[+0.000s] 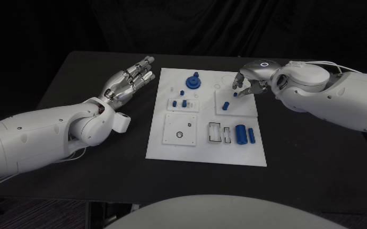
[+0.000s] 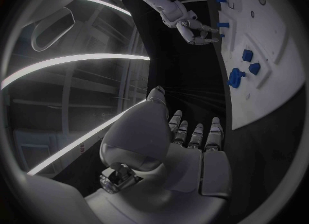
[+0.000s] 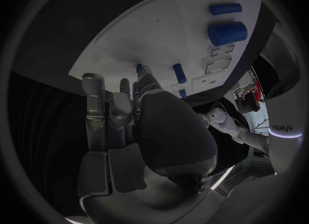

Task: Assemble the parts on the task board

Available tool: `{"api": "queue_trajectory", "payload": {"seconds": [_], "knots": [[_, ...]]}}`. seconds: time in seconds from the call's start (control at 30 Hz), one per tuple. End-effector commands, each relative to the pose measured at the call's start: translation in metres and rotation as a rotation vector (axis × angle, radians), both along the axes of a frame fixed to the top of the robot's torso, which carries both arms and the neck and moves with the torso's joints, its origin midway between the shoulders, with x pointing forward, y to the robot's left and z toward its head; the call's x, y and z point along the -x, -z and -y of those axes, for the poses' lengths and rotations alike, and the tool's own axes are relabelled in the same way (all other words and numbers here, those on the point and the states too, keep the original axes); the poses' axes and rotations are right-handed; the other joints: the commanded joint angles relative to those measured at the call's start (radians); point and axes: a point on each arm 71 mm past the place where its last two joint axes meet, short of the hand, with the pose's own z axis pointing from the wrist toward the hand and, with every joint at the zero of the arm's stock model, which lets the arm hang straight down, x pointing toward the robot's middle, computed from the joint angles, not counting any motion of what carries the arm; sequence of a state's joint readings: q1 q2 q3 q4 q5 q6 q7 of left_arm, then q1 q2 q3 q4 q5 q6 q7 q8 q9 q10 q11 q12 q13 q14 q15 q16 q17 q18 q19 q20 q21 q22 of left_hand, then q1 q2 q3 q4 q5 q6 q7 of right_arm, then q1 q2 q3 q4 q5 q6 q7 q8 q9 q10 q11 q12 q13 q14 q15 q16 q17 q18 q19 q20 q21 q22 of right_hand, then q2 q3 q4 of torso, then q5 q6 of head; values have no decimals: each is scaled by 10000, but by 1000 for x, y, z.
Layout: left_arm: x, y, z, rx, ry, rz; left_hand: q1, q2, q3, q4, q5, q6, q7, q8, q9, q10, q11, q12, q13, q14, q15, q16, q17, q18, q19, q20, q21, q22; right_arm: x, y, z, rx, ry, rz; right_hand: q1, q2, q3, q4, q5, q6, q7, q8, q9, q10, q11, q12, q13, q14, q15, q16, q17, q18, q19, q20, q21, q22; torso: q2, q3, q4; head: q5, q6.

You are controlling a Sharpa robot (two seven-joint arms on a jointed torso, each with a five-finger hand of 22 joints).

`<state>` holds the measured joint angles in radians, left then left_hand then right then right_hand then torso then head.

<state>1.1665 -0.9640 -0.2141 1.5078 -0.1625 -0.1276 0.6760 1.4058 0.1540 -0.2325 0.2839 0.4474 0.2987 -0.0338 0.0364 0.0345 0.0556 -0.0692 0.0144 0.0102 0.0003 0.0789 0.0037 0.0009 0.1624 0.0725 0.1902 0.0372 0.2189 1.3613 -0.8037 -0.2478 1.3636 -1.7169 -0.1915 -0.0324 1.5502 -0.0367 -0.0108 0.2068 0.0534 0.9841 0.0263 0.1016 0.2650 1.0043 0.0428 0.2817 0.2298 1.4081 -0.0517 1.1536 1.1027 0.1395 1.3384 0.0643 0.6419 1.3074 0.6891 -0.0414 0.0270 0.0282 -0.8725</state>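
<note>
The white task board (image 1: 172,152) lies in the middle of the black table. My right hand (image 1: 249,82) hovers over its far right corner and reaches for a small blue part (image 1: 235,94) with thumb and a finger; the same part (image 2: 223,24) shows at those fingertips in the left wrist view. Just below it a blue peg (image 1: 226,105) stands in the board. My left hand (image 1: 130,82) hovers beside the board's left edge, fingers stretched out and apart, holding nothing. A blue round part with a knob (image 1: 194,82) stands at the board's far middle.
Two blue cylinders (image 1: 245,133) lie at the board's near right, beside white slots (image 1: 216,132). Small blue pieces (image 1: 180,103) sit left of centre. A square plate with a hole (image 1: 180,133) is at the near left. Bare black table surrounds the board.
</note>
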Motion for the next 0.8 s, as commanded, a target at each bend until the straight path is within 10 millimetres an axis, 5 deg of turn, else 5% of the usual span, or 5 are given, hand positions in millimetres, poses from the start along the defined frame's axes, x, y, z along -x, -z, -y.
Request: {"api": "queue_trajectory", "payload": {"seconds": [0.03,0.57,0.8], "knots": [[2,-10,1,797,119,1282,180,-1,33,-41,115,7,85,-28,-3,24,91,-28,16,-3,80,-37,-9,167,52,75,58,41,0,4,1,203,7,-130,0,-96,38,23,-54,26,73,-57,-34,139,24,-104,-56,32,70,-24,-14,-75,32,-9,61,877,4,-5,-12,20,-1],[1,-9,1,761,134,1204,396,-9,63,-81,292,-2,163,-26,-1,80,209,-18,26,59,203,-10,16,167,181,201,119,159,-1,7,3,-17,-76,103,-26,-196,237,-40,-52,227,392,-63,-67,539,-12,-397,-216,34,58,-20,1,-71,5,-6,111,880,-2,-17,-47,77,-1],[1,-8,1,736,141,1151,468,9,69,-77,340,223,335,12,29,154,329,-5,39,82,268,0,23,167,227,280,138,171,0,7,1,-181,-155,290,81,-222,455,-119,-53,-225,594,-350,-225,736,35,-628,-336,56,72,15,40,-81,10,-4,194,890,-28,-33,-31,70,-1]]}}
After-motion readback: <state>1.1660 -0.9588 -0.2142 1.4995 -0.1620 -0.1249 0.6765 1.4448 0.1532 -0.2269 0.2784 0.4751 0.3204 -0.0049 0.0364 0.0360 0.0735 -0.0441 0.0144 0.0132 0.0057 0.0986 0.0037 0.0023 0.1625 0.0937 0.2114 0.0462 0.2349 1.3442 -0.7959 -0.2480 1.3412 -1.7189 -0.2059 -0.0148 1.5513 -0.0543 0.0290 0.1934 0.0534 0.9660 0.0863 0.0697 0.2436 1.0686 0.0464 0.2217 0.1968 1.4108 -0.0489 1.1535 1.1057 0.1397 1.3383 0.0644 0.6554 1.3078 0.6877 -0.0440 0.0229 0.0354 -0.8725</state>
